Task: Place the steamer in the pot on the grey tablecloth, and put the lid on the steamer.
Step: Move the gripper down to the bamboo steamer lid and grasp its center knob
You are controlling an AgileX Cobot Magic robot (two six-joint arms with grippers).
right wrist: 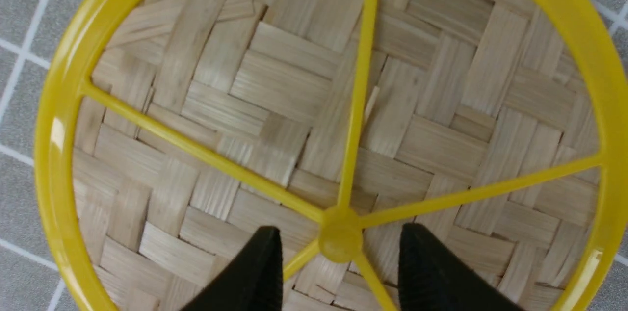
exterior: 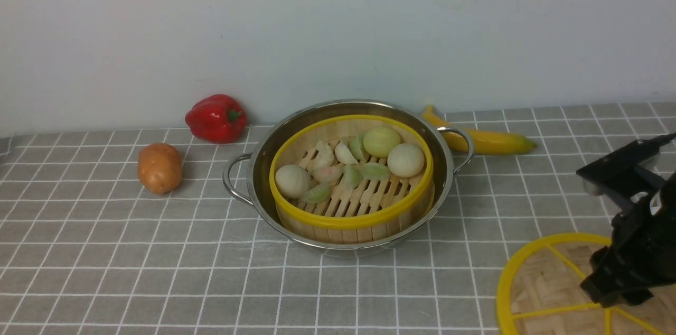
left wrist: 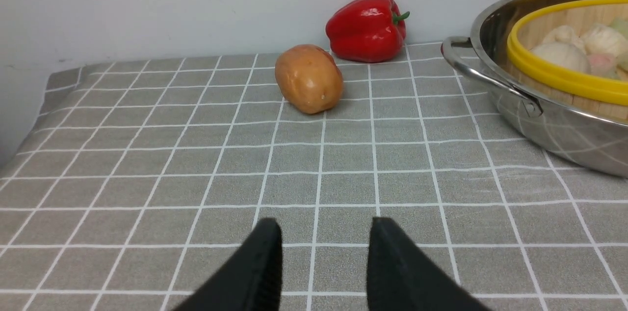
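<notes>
The steamer (exterior: 351,220), a yellow-rimmed bamboo basket holding toy buns and dumplings, sits inside the shiny pot (exterior: 262,166) at the middle of the grey tablecloth (exterior: 132,250). The lid (exterior: 549,282), a woven disc with yellow spokes, lies flat on the cloth at the near right. My right gripper (exterior: 615,292) hangs just over it. In the right wrist view the lid (right wrist: 274,85) fills the picture, and the right gripper (right wrist: 341,228) is open with one finger on each side of the central hub. My left gripper (left wrist: 325,222) is open over bare cloth, left of the pot (left wrist: 564,124), holding nothing.
A potato (exterior: 159,168) and a red bell pepper (exterior: 216,118) lie left of the pot. A banana (exterior: 488,139) lies behind the pot's right handle. A pale wall closes off the back. The cloth's left edge (left wrist: 46,90) shows in the left wrist view.
</notes>
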